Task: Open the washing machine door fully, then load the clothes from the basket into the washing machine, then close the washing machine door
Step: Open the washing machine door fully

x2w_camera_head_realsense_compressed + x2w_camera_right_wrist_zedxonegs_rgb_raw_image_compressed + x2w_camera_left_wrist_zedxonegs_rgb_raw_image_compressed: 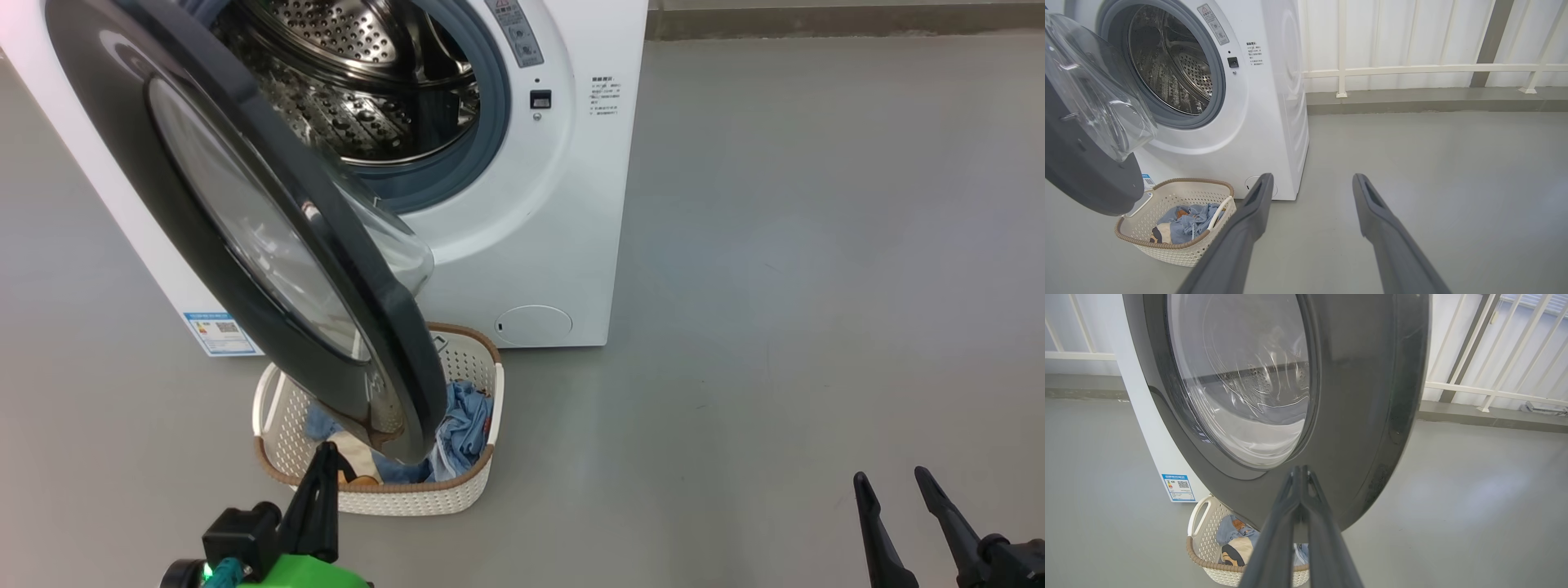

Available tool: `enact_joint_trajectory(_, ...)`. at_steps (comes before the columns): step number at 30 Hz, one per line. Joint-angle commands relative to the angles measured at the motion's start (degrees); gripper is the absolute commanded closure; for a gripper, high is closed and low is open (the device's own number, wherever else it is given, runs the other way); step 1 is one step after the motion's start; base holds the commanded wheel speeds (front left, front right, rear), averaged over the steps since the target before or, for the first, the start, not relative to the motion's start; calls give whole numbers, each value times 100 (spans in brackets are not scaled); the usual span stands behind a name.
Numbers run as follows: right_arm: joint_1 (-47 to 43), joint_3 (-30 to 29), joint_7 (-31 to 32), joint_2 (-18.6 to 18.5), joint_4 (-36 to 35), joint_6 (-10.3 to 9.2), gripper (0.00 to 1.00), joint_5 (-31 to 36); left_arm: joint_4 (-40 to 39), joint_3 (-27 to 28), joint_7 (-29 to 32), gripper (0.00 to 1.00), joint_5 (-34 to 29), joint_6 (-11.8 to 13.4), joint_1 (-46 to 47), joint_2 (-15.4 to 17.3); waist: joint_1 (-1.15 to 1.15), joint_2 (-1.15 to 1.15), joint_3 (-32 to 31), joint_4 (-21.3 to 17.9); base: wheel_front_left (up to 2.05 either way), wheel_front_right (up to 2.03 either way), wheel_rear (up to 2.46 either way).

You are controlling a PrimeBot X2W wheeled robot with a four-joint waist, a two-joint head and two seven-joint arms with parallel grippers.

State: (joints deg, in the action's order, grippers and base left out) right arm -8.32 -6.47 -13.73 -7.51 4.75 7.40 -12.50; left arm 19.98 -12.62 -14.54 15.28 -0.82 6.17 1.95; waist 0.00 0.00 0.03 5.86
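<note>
The white washing machine [571,204] stands at the upper left with its steel drum [367,90] exposed. The washing machine door [245,229] is swung partway out and hangs over the basket [408,500], which sits on the floor in front of the machine. Light blue clothes [461,433] lie inside the basket. My left gripper [325,453] is shut with nothing in it, just in front of the basket. In the left wrist view its tips [1300,470] point at the door's black rim [1363,396]; whether they touch it I cannot tell. My right gripper [890,475] is open, far right over bare floor.
Grey floor [816,286] stretches to the right of the machine. A white railing [1412,69] on a low kerb runs behind it. A blue sticker [1176,487] and a round flap [533,323] sit low on the machine's front. The door's lower rim overhangs the basket's middle.
</note>
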Motion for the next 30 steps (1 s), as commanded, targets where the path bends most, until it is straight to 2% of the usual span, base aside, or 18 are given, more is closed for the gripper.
enact_joint_trajectory(1, 71, 120, -89, -89, -110, 9, 0, 82, -79, 188, -46, 100, -3, -19, 116, 93, 0, 0, -1, 4, 0, 0, 0)
enact_joint_trajectory(10, 76, 94, -98, -78, -104, 9, 0, 84, -222, 310, -46, 100, 25, 74, 203, 93, 0, 0, 7, 49, 0, 0, 0)
enact_joint_trajectory(17, 115, 123, -101, -84, -107, 9, 0, 88, -541, 535, -46, 100, -202, 236, 568, 93, 0, 0, 46, 92, 0, 0, 0)
enact_joint_trajectory(25, 208, 257, -100, -88, -71, 9, 0, 64, -1755, 707, -46, 100, -723, 427, 1305, 97, 0, 0, 54, 118, 0, 0, 0)
enact_joint_trajectory(30, 199, 319, -105, -90, -23, 9, 0, 50, -2449, 328, -46, 100, -905, 320, 1618, 95, 0, 0, 5, 109, 0, 0, 0)
